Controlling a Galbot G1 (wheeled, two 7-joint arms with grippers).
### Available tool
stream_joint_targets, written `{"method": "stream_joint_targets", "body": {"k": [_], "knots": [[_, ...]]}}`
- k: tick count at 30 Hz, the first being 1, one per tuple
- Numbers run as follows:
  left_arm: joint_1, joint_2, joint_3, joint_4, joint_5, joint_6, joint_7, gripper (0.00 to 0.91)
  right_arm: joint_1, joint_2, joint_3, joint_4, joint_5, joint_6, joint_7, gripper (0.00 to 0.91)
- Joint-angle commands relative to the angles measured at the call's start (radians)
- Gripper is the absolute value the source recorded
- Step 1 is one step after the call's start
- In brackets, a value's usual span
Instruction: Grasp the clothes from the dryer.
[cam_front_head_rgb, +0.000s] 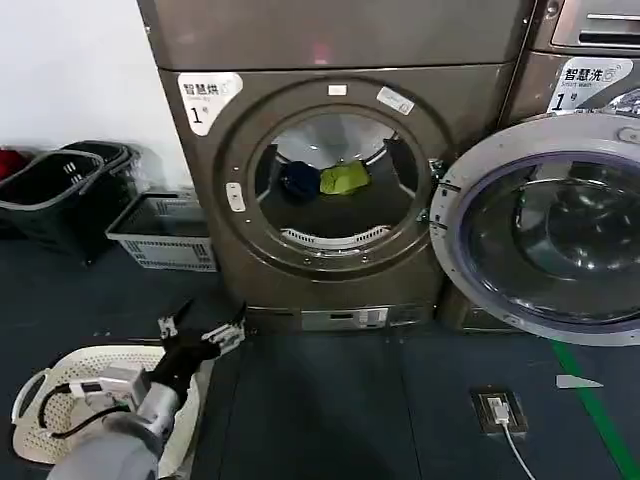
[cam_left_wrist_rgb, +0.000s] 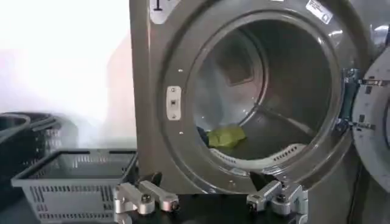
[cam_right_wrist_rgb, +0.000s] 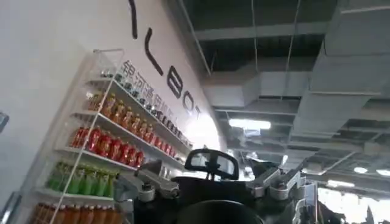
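Large bronze-grey metallic front-loading dryer (cam_front_head_rgb: 330, 180) with white label marked "1", round porthole uncovered; silver-rimmed glass door (cam_front_head_rgb: 545, 230) swung wide to the robot's right. Inside the drum, toward the bottom rear: bright yellow-green fabric bundle (cam_front_head_rgb: 344, 178) and dark navy blue fabric bundle (cam_front_head_rgb: 299, 180), side by side and touching, navy one on the robot's left. From the left wrist camera, yellow-green bundle (cam_left_wrist_rgb: 226, 136) lying on the drum floor just past the ribbed lip; navy bundle reduced to a dark sliver beside it, partly hidden by the porthole rim.

Left gripper (cam_front_head_rgb: 203, 332) low over the dark floor, in front of the dryer's lower left corner, fingers spread apart and grasping nothing. Well short of the porthole: both bundles higher up, farther in and to the robot's right of it. In the left wrist view, left gripper (cam_left_wrist_rgb: 210, 199) with its fingertips wide apart below the drum opening, yellow-green bundle sitting above the gap between them.

White perforated plastic basket (cam_front_head_rgb: 60, 400) on the floor under the left arm. Grey mesh crate (cam_front_head_rgb: 160, 232) against the wall beside the dryer.

Right gripper (cam_right_wrist_rgb: 207, 189) angled up toward ceiling and a drinks shelf (cam_right_wrist_rgb: 103, 146), fingers parted, nothing held.
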Motion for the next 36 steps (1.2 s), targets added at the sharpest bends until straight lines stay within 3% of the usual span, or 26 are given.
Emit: {"method": "stream_joint_targets", "body": {"k": [1, 36], "knots": [[-0.002, 0.000, 0.002, -0.001, -0.002, 0.001, 0.000, 0.907, -0.001, 0.000, 0.001, 0.002, 0.015, 0.007, -0.003, 0.907], [-0.007, -0.011, 0.004, -0.011, -0.012, -0.002, 0.007, 0.907, 0.003, 0.012, 0.002, 0.015, 0.063, 0.032, -0.008, 0.907]]}}
